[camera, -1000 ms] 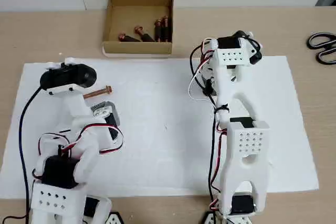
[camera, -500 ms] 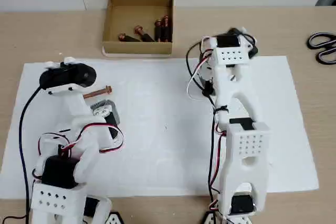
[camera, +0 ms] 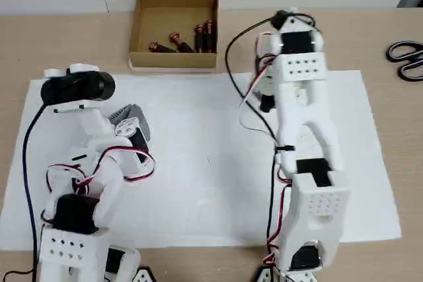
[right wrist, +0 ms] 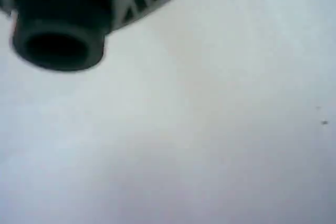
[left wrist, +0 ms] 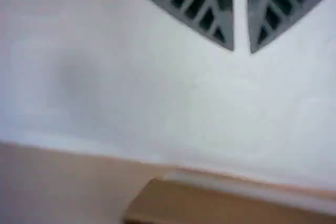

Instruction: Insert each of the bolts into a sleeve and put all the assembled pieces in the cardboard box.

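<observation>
The cardboard box [camera: 135,31] stands at the back of the table, with several copper bolts in dark sleeves [camera: 192,39] lying inside. In the right wrist view my right gripper [right wrist: 79,9] is shut on a black sleeve [right wrist: 58,45] whose open end faces the camera, above the white paper. My left gripper [left wrist: 241,48] hovers over the paper with its grey ribbed fingers [left wrist: 199,9] nearly touching and nothing visible between them. A corner of the box [left wrist: 210,205] lies just beyond it. From above, the left arm's gripper shows to the right of its wrist.
A large white paper sheet [camera: 198,176] covers the middle of the table, and both arms reach over it. Black scissors [camera: 406,57] lie at the far right edge. The right arm [camera: 301,64] stretches toward the back, to the right of the box.
The right arm has stretched farther toward the back of the table. The left wrist has shifted left and back, and the bolt that showed beside it is out of sight now.
</observation>
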Motion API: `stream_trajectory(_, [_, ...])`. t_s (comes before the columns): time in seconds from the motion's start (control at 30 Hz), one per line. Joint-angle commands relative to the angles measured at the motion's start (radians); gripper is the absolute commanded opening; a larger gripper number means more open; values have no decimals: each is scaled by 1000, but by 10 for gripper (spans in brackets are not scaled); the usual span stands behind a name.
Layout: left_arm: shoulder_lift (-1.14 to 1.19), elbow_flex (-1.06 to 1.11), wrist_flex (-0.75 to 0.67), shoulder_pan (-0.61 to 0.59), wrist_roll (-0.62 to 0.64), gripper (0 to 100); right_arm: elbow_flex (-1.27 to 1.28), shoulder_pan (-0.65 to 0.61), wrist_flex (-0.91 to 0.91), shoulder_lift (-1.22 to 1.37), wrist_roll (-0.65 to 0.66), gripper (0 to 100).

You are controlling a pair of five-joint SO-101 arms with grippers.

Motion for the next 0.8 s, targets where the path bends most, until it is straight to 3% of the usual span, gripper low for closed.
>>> stream_trajectory(0.0, [118,-105,-23,-71,-72,6,-3,48,21,-96,81,2])
stream_trajectory(0.13, [299,-328,21,-130,-163,6,38,71,22,-124,155,2])
stream_trajectory(0.4, [638,-799,318,-127,-370,6,295,71,16,-306,241,2])
stream_trajectory(0.57, [770,-929,477,-117,-489,6,376,71,15,-364,374,2])
stream_trajectory(0.77, [865,-941,609,-57,-684,6,384,71,18,-371,591,2])
